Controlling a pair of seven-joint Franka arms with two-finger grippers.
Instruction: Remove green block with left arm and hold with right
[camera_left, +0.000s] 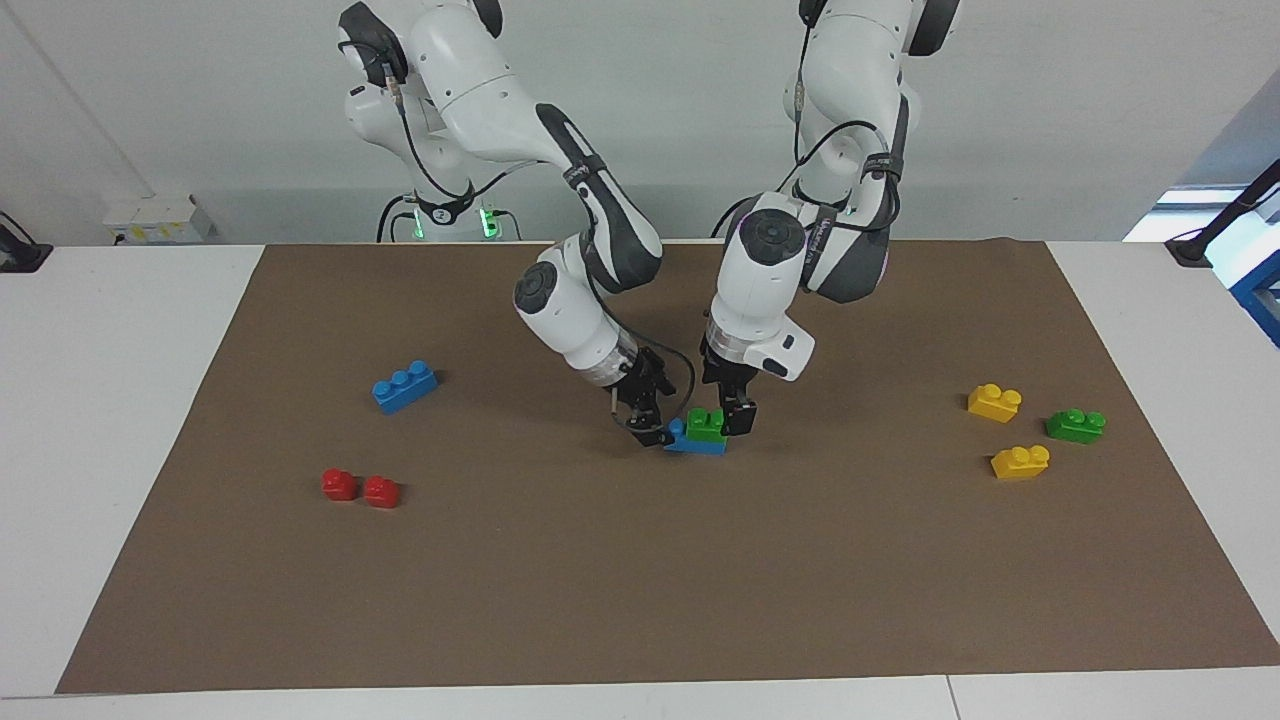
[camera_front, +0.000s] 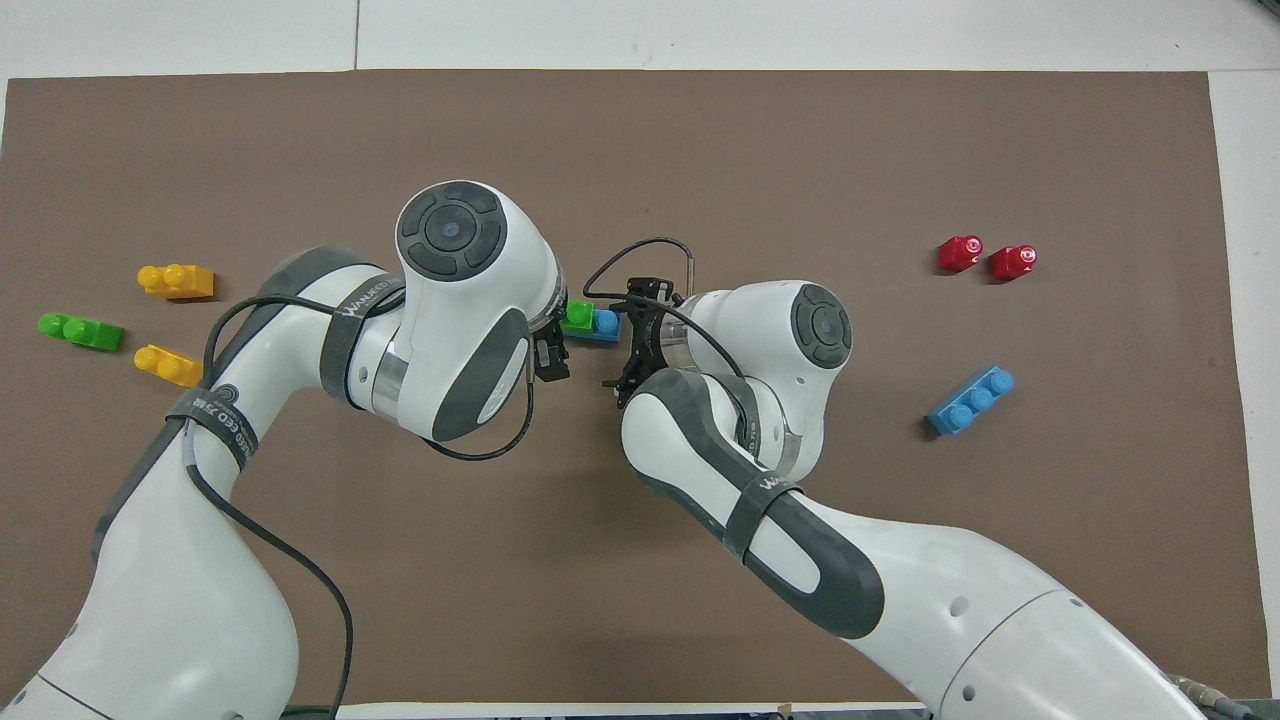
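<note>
The small bright green plastic brick with two studs (camera_left: 707, 424) is seated on one end of a blue plastic brick (camera_left: 690, 440), near the middle of the brown mat (camera_left: 640, 600) that covers the desk. The left gripper (camera_left: 738, 412) is placed at the end of the green brick toward the left arm's side, with its fingers open, and nothing is gripped. The right gripper (camera_left: 650, 425) is placed just beside the free end of the blue brick, also open; whether it touches the brick cannot be told.

If the left gripper is closed too low, the blue brick could be caught together with the green one. If the blue brick is not held firmly by the right gripper, both bricks may be lifted as one piece, or tipped over. A second green brick (camera_left: 1075, 424) is lying far away between two yellow bricks (camera_left: 994, 401) and is not concerned
</note>
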